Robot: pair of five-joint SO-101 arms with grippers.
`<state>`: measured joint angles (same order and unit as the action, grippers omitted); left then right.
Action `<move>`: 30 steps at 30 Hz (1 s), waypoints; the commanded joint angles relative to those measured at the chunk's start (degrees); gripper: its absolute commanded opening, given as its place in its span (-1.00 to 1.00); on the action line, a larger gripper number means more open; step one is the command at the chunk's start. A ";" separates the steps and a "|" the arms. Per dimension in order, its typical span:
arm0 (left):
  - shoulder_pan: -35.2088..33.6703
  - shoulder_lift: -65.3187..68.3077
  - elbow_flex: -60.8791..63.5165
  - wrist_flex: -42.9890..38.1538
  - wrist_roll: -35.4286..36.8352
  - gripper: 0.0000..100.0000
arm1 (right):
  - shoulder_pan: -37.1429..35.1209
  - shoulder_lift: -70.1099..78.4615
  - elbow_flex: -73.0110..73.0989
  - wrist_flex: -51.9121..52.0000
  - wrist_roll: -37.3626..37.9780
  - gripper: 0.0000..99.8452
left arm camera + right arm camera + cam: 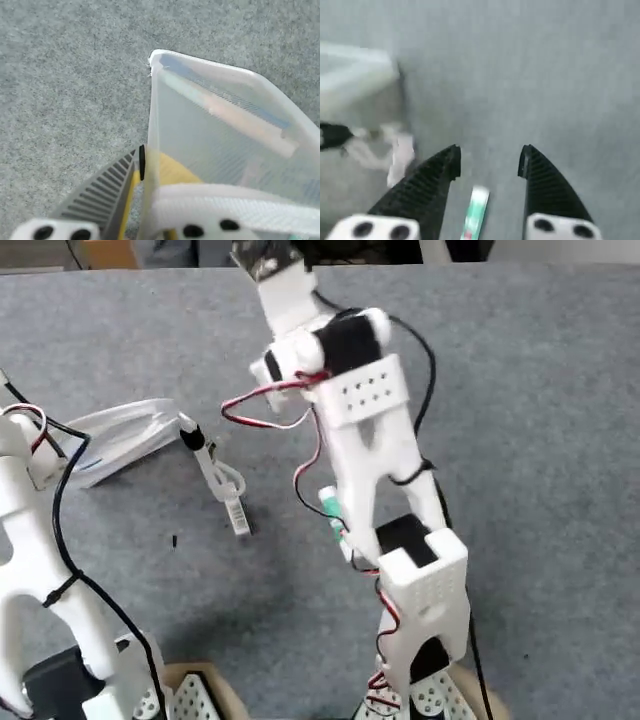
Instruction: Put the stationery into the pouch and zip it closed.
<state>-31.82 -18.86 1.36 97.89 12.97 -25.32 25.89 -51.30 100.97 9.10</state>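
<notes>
Looking down on the grey table point(540, 390), I count two white arms. The right arm point(385, 460) rises tall mid-table, and the left arm point(30, 540) sits at the near edge beside the pouch. The single clear pouch point(120, 435) lies flat. One of its edges is pinched in the left gripper point(150, 167), I'd guess to steady it so it won't slide during loading. The right gripper point(489, 155) hangs with its fingers spread wide above the table, out beyond a green-and-white stick point(476, 210). Two loose pieces of stationery lie outside the pouch: that stick, and a black-capped item point(215, 475) with a white loop and tag, just beside the pouch's end. Whether anything is already inside I can't tell. One tiny black speck point(173, 540) lies apart.
</notes>
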 commanded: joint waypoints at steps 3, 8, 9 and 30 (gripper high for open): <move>-1.71 0.26 -1.54 -0.26 0.79 -0.94 | -1.05 -2.15 16.31 -2.73 0.53 -0.61; -1.89 0.26 -1.54 -0.35 2.11 -0.94 | -4.40 -2.07 27.74 -10.81 0.53 -0.61; -1.89 0.26 -1.54 -0.35 2.02 -0.94 | -5.10 -2.07 29.76 -12.66 0.53 -0.61; -6.90 0.18 -3.21 -0.09 4.40 -0.94 | -17.14 4.70 39.60 -36.84 -8.18 -0.61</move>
<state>-37.01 -18.77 -0.13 97.80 16.92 -41.93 29.41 -11.30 65.71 1.54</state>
